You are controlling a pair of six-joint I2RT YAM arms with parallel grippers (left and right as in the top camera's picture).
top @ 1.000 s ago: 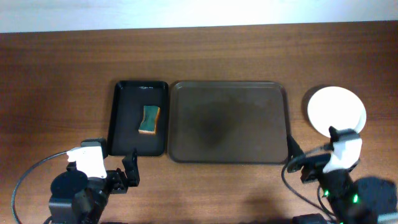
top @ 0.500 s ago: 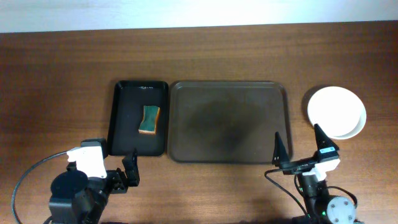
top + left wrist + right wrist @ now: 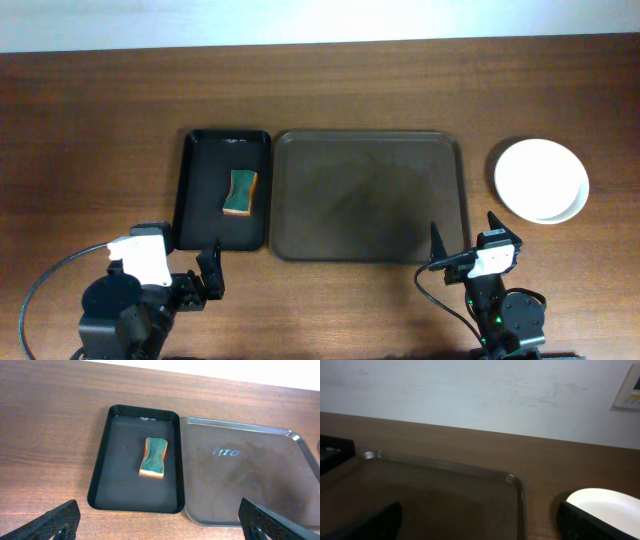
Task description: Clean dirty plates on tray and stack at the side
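Observation:
The large dark brown tray [image 3: 368, 195] lies in the middle of the table with nothing on it; it also shows in the left wrist view [image 3: 250, 480] and the right wrist view [image 3: 440, 495]. A stack of plain white plates [image 3: 541, 180] sits on the bare wood to its right, and its edge shows in the right wrist view [image 3: 605, 502]. My right gripper [image 3: 465, 238] is open and empty at the tray's front right corner. My left gripper [image 3: 190, 262] is open and empty, near the table's front edge below the black tray.
A narrower black tray [image 3: 222, 190] stands left of the brown tray and holds a green and orange sponge [image 3: 240, 191], also in the left wrist view [image 3: 154, 457]. A white wall lies beyond the far table edge.
My right arm has drawn back from beside the plates, moved left toward the tray's front right corner and turned level. The plates stay put. The left arm has not moved.

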